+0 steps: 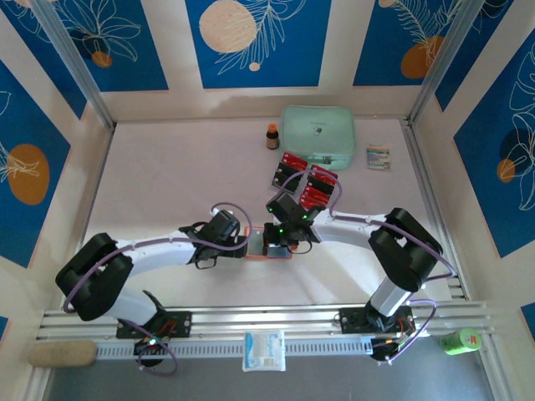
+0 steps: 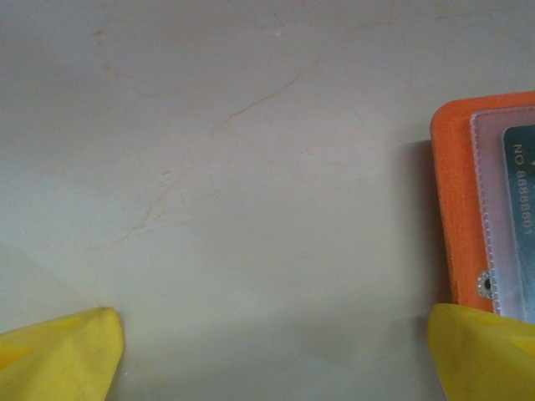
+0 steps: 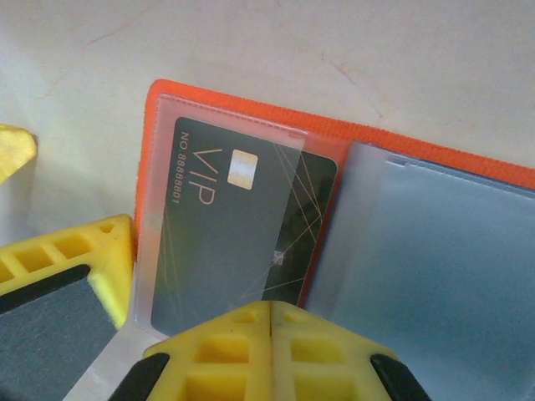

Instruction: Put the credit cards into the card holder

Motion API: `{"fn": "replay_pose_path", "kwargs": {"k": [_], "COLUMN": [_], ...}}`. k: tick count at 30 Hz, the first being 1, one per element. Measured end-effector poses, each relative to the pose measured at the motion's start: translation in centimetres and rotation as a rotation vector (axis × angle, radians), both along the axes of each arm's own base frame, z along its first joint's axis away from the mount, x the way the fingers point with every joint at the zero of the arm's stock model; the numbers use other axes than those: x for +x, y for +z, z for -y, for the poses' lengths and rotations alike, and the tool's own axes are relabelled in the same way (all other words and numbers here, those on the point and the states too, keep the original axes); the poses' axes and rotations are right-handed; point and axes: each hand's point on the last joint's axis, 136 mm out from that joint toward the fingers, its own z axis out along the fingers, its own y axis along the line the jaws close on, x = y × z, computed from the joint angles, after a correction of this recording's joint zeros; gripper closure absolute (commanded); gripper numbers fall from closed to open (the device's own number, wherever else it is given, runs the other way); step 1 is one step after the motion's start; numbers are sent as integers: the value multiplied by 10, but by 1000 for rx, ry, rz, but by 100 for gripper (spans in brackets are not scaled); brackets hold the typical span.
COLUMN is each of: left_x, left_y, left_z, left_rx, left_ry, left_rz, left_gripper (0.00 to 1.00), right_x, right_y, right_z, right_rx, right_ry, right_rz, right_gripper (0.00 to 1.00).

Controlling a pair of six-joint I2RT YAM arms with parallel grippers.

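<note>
Right hand [image 3: 272, 313] clenched, maybe pinching black card [image 3: 226, 234] | card holder [image 3: 251, 109] open | left hand [image 2: 274, 334] released

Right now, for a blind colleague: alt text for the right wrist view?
A black VIP card sits under the clear sleeve of an open orange wallet. The yellow-fingered right gripper is shut at the card's near edge.
</note>
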Motion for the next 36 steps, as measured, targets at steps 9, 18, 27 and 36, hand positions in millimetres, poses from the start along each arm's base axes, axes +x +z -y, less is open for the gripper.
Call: {"fn": "replay_pose_path", "kwargs": {"k": [9,18,27,36], "left_x": [0,0,2,5], "left_y": [-1,-1,21,27], "left_z": [0,-2,-15,-12], "left_rx": [4,9,37,18], "left_ry": [1,3,34,32], "left_rz": [1,1,53,67], "left_gripper": [7,6,6,6], "right_x": [1,1,2,3], "right_y": [-15,-17,-15,-14], "right_z": [-9,-13,-15,-14], "right_rx": [-11,2,15,19], "right_ry": [10,-2,-12,-19], "right_rz": [-36,-47,-53,-51], "right_gripper": [100,100,100,100]}}
